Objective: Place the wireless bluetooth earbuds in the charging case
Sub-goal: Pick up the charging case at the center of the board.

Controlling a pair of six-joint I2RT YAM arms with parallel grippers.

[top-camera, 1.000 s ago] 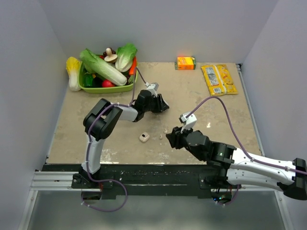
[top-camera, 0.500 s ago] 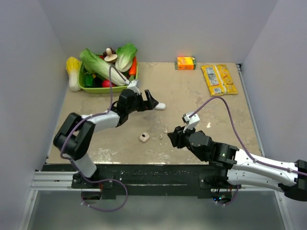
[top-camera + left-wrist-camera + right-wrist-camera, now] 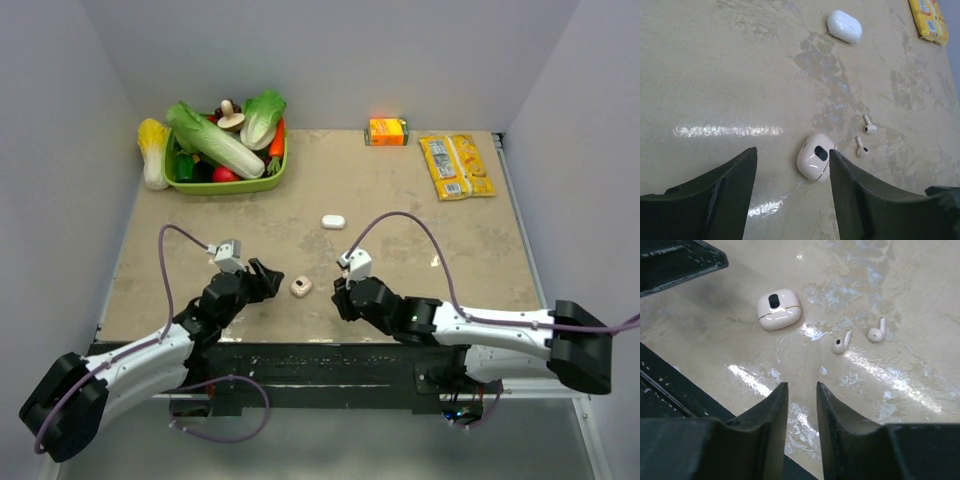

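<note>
The white oval charging case (image 3: pixel 333 221) lies alone mid-table; it shows far off in the left wrist view (image 3: pixel 844 26). A pale pinkish rounded case with a dark window (image 3: pixel 300 287) lies nearer, also in both wrist views (image 3: pixel 815 156) (image 3: pixel 778 309). Two tiny earbuds (image 3: pixel 869 125) (image 3: pixel 860 148) lie just right of it on the table (image 3: pixel 841 342) (image 3: pixel 876 332). My left gripper (image 3: pixel 792 151) (image 3: pixel 268 281) is open and empty, its right fingertip beside the pinkish case. My right gripper (image 3: pixel 801 384) (image 3: pixel 338 296) is narrowly open and empty, short of the earbuds.
A green basket (image 3: pixel 240 186) of toy vegetables stands at the back left, with a yellow cabbage (image 3: pixel 153 150) beside it. An orange box (image 3: pixel 388 131) and a yellow snack packet (image 3: pixel 456 166) lie at the back right. The table's near edge (image 3: pixel 670 390) is close under the right gripper.
My left arm let go of the white case mid-table and swung back to the near left, now facing the pinkish case. My right gripper moved left and nearer.
</note>
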